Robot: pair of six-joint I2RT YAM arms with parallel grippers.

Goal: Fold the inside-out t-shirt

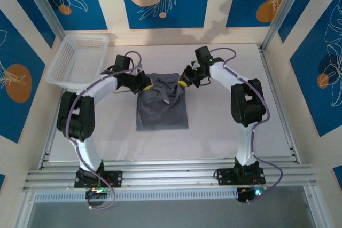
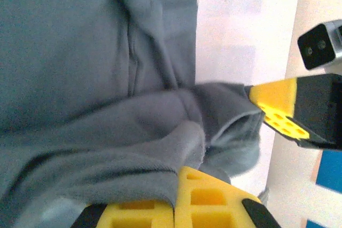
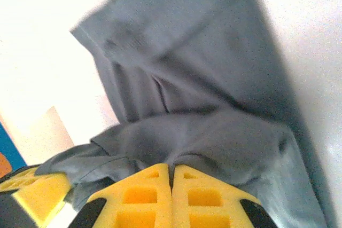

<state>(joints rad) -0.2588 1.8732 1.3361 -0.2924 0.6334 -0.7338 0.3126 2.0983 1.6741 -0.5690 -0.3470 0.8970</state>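
The slate-grey inside-out t-shirt [image 1: 161,108] lies on the white table, its near part and far edge flat and an upper layer lifted. My left gripper [image 1: 145,84] is shut on the lifted layer's left side, and grey cloth [image 2: 107,148] runs into the pinch between its yellow pads [image 2: 206,198]. My right gripper [image 1: 184,82] is shut on the layer's right side, its yellow pads [image 3: 147,193] closed on a fold of the shirt [image 3: 214,137]. The cloth between the two grippers sags in bunched folds. In the left wrist view the right gripper's yellow finger [image 2: 280,113] shows at the right.
A white plastic lattice basket [image 1: 79,60] stands at the table's far left corner, just beyond the left arm. White table surface [image 1: 224,126] lies open to the right and near side of the shirt. Metal rails [image 1: 171,177] run along the near edge.
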